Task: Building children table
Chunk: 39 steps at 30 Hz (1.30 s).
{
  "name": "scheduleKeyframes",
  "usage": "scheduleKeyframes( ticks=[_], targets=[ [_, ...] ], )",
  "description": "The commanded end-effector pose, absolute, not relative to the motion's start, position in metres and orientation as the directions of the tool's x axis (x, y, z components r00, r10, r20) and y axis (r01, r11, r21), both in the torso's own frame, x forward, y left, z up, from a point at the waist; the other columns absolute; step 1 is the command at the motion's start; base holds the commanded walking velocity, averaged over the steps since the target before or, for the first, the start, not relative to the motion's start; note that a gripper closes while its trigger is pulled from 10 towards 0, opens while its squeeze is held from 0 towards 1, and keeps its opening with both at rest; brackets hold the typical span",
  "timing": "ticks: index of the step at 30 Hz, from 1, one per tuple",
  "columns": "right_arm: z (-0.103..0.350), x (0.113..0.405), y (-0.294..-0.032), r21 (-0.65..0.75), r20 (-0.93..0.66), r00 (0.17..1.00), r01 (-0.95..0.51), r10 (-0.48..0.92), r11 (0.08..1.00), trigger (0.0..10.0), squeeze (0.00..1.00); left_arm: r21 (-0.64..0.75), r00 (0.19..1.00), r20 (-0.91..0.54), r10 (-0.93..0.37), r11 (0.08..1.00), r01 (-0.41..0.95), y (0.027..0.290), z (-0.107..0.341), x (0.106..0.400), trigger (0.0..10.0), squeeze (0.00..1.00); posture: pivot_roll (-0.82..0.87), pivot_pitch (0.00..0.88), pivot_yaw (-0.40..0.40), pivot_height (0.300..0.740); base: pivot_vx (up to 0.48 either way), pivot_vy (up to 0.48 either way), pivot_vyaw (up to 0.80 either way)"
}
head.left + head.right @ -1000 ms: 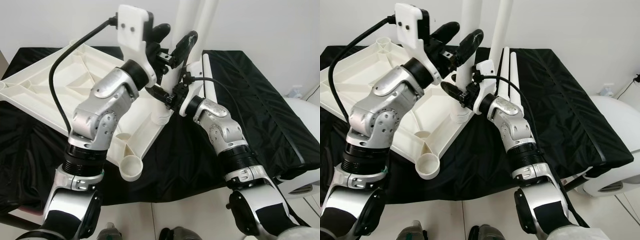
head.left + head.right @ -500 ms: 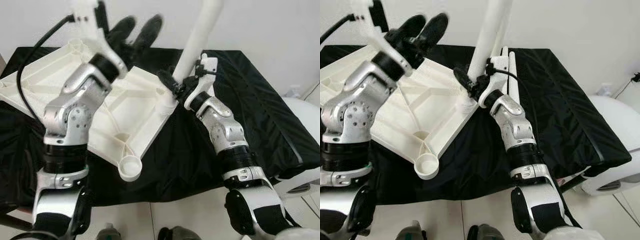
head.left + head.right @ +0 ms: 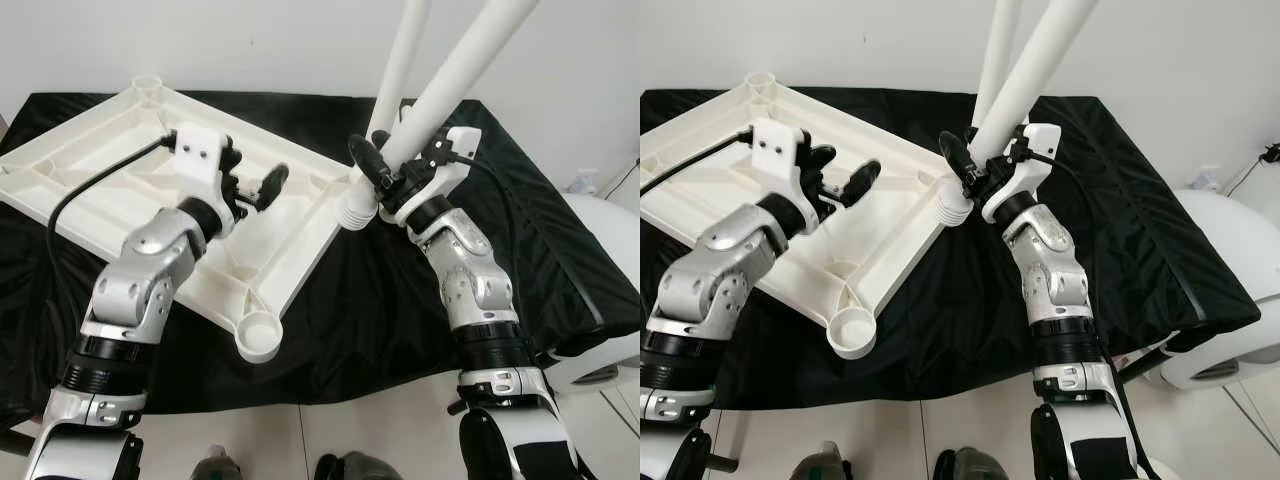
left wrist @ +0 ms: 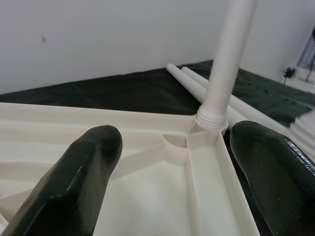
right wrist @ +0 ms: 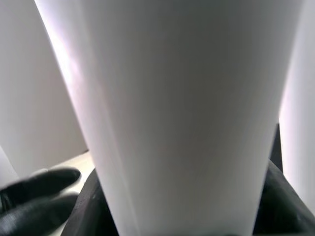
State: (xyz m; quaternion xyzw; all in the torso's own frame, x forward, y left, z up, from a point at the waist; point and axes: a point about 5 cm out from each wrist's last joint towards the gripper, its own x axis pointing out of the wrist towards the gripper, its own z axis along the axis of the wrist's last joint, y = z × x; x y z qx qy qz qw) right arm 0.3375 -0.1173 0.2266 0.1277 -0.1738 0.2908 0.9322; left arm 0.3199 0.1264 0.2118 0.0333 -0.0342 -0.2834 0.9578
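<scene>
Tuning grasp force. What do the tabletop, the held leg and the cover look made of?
Tabletop: likely moulded white plastic, semi-gloss, ribbed underside.
Leg in right gripper: smooth white tube with threaded end, probably plastic too.
Cover: black woven fabric, creased, slight sheen.

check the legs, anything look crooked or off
The leg held by the right gripper leans steeply, its threaded end hanging beside the tabletop corner, not in a socket. The other leg stands upright.
</scene>
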Motion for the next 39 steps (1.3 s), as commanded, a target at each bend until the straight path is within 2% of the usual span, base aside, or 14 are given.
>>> scheduleKeyframes(
  ticks=[1,3,5,6,9,22,30,39],
  targets=[
    [0.229,0.335,-0.127,0.139,0.411,0.78,-0.564,0.471,0.814,10.0,0.0,0.107,0.791,-0.028,-0.611,0.785,0.61,0.121,0.197,0.314,10.0,0.0,0.03,0.011,-0.051,0.74,0.0,0.0,0.0],
    [0.229,0.332,-0.132,0.14,0.413,0.787,-0.552,0.458,0.822,10.0,0.0,0.111,0.77,-0.08,-0.634,0.762,0.638,0.119,0.186,0.309,10.0,0.0,0.03,0.011,-0.047,0.74,0.0,0.0,0.0],
    [0.229,0.328,-0.142,0.135,0.414,0.8,-0.526,0.435,0.84,10.0,0.0,0.195,0.739,-0.173,-0.651,0.712,0.674,0.119,0.166,0.301,10.0,0.0,0.03,0.015,-0.041,0.74,0.0,0.0,0.0],
    [0.229,0.328,-0.142,0.135,0.414,0.8,-0.526,0.435,0.84,10.0,0.0,0.195,0.739,-0.173,-0.651,0.712,0.674,0.119,0.166,0.301,10.0,0.0,0.03,0.015,-0.041,0.74,0.0,0.0,0.0],
    [0.228,0.324,-0.15,0.122,0.411,0.809,-0.507,0.421,0.854,10.0,0.0,0.252,0.728,-0.248,-0.64,0.683,0.686,0.131,0.152,0.295,10.0,0.0,0.03,0.021,-0.038,0.74,0.0,0.0,0.0],
    [0.228,0.318,-0.162,0.112,0.4,0.827,-0.472,0.395,0.874,10.0,0.0,0.321,0.754,-0.35,-0.556,0.685,0.654,0.188,0.152,0.294,10.0,0.0,0.04,0.038,-0.031,0.74,0.0,0.0,0.0],
    [0.229,0.318,-0.161,0.112,0.402,0.825,-0.474,0.397,0.873,10.0,0.0,0.335,0.724,-0.375,-0.579,0.643,0.689,0.184,0.148,0.291,10.0,0.0,0.04,0.04,-0.032,0.74,0.0,0.0,0.0],
    [0.231,0.316,-0.163,0.103,0.399,0.824,-0.476,0.402,0.873,10.0,0.0,0.356,0.689,-0.415,-0.594,0.591,0.724,0.2,0.152,0.288,10.0,0.0,0.03,0.041,-0.031,0.74,0.0,0.0,0.0]
  ],
)
